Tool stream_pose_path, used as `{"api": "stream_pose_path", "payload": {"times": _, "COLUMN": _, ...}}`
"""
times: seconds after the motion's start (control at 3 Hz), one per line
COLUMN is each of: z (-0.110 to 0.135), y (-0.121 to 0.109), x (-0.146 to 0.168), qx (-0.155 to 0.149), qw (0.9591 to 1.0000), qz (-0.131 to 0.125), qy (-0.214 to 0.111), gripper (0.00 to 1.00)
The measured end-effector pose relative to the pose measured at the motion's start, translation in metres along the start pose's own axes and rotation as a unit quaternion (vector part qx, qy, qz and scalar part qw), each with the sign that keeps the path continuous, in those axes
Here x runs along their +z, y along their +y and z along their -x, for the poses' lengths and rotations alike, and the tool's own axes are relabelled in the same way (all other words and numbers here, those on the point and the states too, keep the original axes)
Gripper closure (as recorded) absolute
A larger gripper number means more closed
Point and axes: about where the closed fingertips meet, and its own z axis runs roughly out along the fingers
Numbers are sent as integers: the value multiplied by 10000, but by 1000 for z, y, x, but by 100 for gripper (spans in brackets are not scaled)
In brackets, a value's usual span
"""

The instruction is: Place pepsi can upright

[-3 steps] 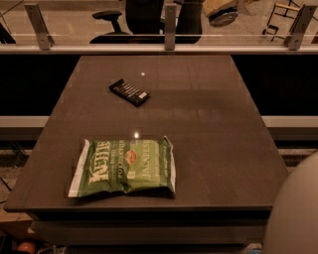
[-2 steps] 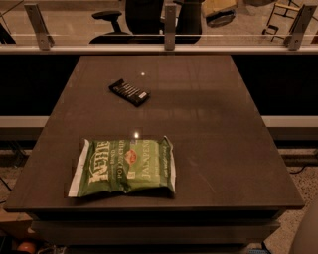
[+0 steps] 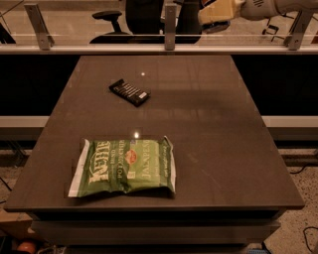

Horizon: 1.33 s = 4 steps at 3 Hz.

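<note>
Part of the pepsi can shows at the top edge of the camera view; it is in my gripper. My white arm [image 3: 271, 7] reaches in along the top right edge, above the far side of the table. My gripper [image 3: 217, 12] is at its end, a pale yellowish shape cut off by the top edge, high over the glass rail. It is far from everything lying on the table.
A dark brown table [image 3: 208, 124] fills the view. A green chip bag [image 3: 124, 166] lies flat near the front left. A flat black packet with white stripes [image 3: 129, 92] lies at the back left. A glass rail with metal posts [image 3: 170, 30] runs behind the table, with an office chair [image 3: 124, 15] beyond it.
The white arm section at the bottom right corner has left the view. The white arm now stretches along the top right edge. The bag and the packet have not moved.
</note>
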Motion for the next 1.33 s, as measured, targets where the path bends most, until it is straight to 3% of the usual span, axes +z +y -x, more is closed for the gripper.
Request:
{"api": "stream_pose_path", "payload": {"times": 0.33, "z": -8, "y": -5, "x": 8, "qx": -290, "qw": 9992, "qz": -87, "qy": -246, "gripper": 100}}
{"api": "stream_pose_path", "payload": {"times": 0.67, "z": -10, "y": -12, "x": 16, "qx": -486, "qw": 9979, "qz": -413, "qy": -97, "gripper": 100}}
{"api": "stream_pose_path", "payload": {"times": 1.33, "z": -11, "y": -11, "x": 19, "qx": -514, "qw": 9971, "qz": -551, "qy": -59, "gripper": 100}}
